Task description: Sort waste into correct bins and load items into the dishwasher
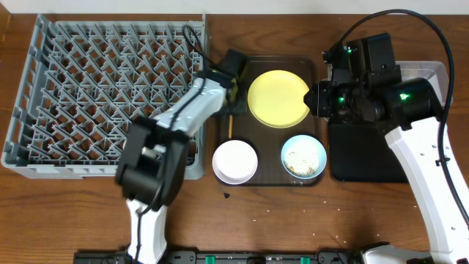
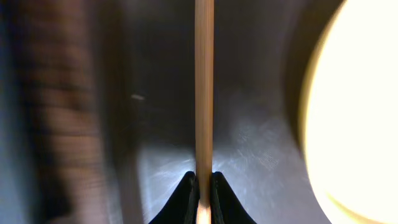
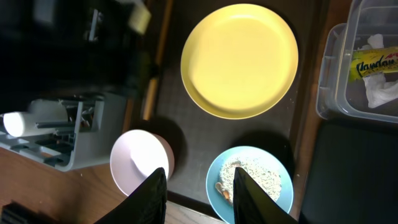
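1. Right, the left gripper [image 2: 204, 188] is down at the left edge of the serving tray [image 1: 267, 143], jaws pinched together on the chopsticks [image 2: 204, 81]. Only one stick's width shows from the wrist, so I can't say whether both are caught.
2. The chopsticks lie lengthwise along that left edge of the tray, just beside the yellow plate [image 1: 278, 97]. A long stretch runs out ahead of the fingertips, so the grip looks off-centre to me.
3. The step in hand, as I read it, is to lift them off the tray and carry them to the dish rack [image 1: 95, 88], which sits right against the tray's left side.
4. To do it well:
   - Rise straight up before swinging, so the free end clears the tray's lip and the plate rim.
   - Go slowly, because an off-centre pinch lets a thin stick swivel.
   - Bring it over the rack wall, then set it down across the pegs rather than point-first through the grid.
5. The right gripper [image 3: 199, 190] hangs above the tray's right half, jaws apart and holding nothing.
6. The white bowl [image 3: 142, 160] and the blue bowl [image 3: 250, 180] holding the rice scraps [image 3: 255, 177] sit on the tray's near side.
7. The wrapper [image 3: 376, 62] is in the clear box [image 3: 329, 81], off the tray's right side, with the black tray [image 1: 363, 158] beside it.
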Robot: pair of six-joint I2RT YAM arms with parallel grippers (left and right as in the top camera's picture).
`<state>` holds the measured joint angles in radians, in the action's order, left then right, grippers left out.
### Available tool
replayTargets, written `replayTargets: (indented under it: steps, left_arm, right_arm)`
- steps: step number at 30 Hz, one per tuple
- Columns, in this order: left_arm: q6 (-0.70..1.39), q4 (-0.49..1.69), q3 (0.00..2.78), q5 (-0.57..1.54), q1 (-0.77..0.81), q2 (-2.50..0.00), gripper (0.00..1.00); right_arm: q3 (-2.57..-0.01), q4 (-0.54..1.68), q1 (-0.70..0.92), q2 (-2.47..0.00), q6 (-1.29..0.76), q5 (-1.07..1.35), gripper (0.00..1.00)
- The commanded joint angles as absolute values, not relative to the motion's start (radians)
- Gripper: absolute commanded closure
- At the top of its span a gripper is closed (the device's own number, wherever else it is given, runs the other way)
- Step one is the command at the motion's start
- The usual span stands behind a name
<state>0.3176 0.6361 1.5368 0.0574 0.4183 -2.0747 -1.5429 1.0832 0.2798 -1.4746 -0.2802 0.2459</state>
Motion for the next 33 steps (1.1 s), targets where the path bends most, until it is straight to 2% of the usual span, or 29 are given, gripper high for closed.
replayTargets:
  steps: [1, 10, 17, 21, 22, 24, 26, 29, 33]
  left_arm:
    - [0.259, 0.655, 1.544, 0.014, 0.398, -1.898, 0.91]
    - [0.088, 0.76, 1.537, -0.193, 0.35, -1.787, 0.91]
    - [0.08, 0.757, 1.448, -0.196, 0.294, -1.814, 0.9]
    - [0.087, 0.744, 1.442, -0.195, 0.279, -1.814, 0.84]
    - [0.087, 0.743, 1.442, -0.192, 0.28, -1.814, 0.78]
    - [0.086, 0.744, 1.442, -0.177, 0.283, -1.814, 0.75]
    - [0.086, 0.745, 1.443, -0.165, 0.289, -1.811, 0.68]
    - [0.104, 0.782, 1.461, -0.157, 0.302, -1.791, 0.67]
    - [0.109, 0.805, 1.472, 0.004, 0.344, -1.718, 0.67]
  right_arm:
    - [-1.548, 1.085, 0.276, -1.477, -0.272, 0.24, 0.67]
    - [-1.548, 1.085, 0.276, -1.477, -0.272, 0.24, 0.66]
    - [-1.548, 1.085, 0.276, -1.477, -0.272, 0.24, 0.65]
    - [-1.548, 1.085, 0.276, -1.477, -0.272, 0.24, 0.65]
    - [-1.548, 1.085, 0.276, -1.477, -0.272, 0.24, 0.65]
    - [-1.548, 1.085, 0.276, -1.477, -0.272, 0.24, 0.65]
    - [-1.548, 1.085, 0.276, -1.477, -0.272, 0.24, 0.65]
    - [-1.548, 1.085, 0.276, -1.477, -0.271, 0.236, 0.64]
    - [-1.548, 1.084, 0.276, -1.477, -0.271, 0.232, 0.61]
